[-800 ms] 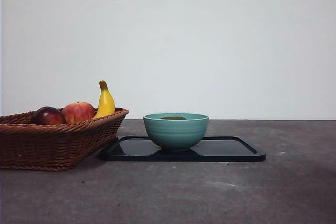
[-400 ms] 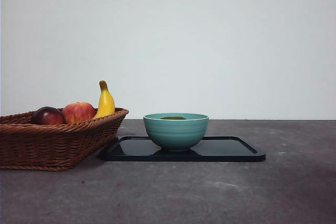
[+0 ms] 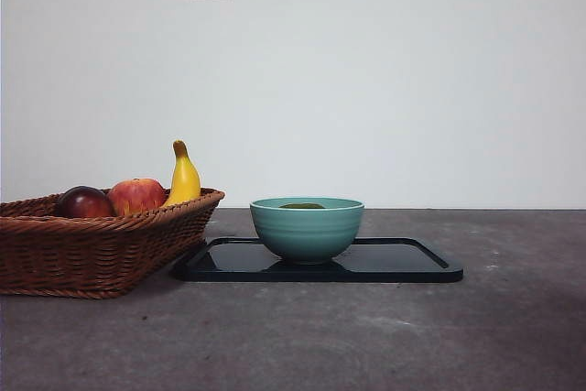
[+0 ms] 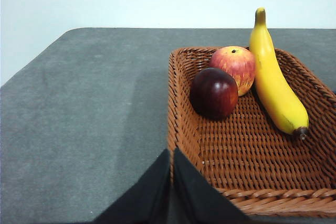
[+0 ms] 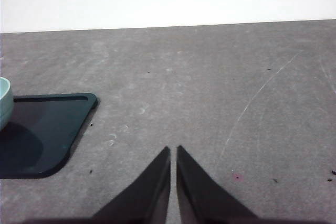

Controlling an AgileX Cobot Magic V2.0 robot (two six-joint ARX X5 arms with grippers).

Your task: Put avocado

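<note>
In the teal bowl (image 3: 307, 229), below its rim, the avocado (image 3: 302, 206).

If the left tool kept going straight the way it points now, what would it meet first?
Most likely the near rim of the wicker basket, right ahead of the shut left tool. Farther along the same line sits the dark red fruit, though depth is hard to judge.

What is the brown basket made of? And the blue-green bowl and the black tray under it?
The basket looks like woven wicker: you can see brown strands crossing. The bowl seems to be glazed ceramic, smooth with faint rings, though it could be plastic. The tray is glossy and reflective, probably plastic or lacquer.
</note>
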